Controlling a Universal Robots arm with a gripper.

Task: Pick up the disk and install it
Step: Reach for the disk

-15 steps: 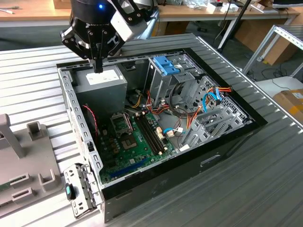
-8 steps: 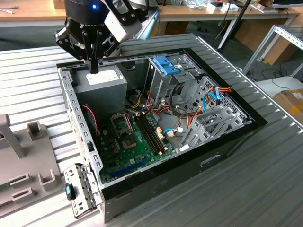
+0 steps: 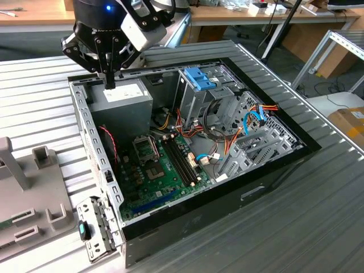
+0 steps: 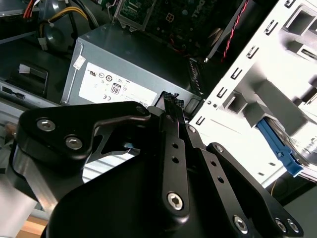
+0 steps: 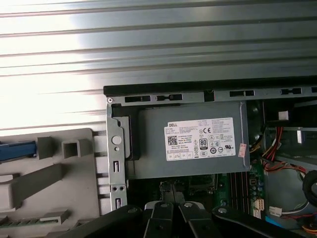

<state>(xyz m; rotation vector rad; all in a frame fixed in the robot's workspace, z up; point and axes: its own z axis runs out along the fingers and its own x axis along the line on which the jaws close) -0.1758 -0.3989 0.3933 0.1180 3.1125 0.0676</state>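
The disk shows by its bright blue bracket edge (image 4: pixel 280 150) lying in the light grey holder (image 4: pixel 257 74) beside the computer case, and as a blue strip (image 5: pixel 17 150) at the holder's (image 5: pixel 54 173) edge in the first wrist view. My gripper (image 3: pixel 108 84) hangs over the grey power supply (image 3: pixel 122 101) in the back corner of the open case, on the exterior view's left. Its black fingers (image 4: pixel 171 106) are pressed together with nothing between them. In the first wrist view my gripper (image 5: pixel 171 191) sits just off the power supply (image 5: pixel 190 144).
The open case (image 3: pixel 227 193) lies on a ribbed metal table (image 3: pixel 318 227). Inside are a green motherboard (image 3: pixel 165 170), a metal drive cage with a ribbed blue latch (image 3: pixel 199 78), and blue, red and orange cables (image 3: pixel 256 116). The grey holder (image 3: pixel 34 187) stands at the exterior view's left.
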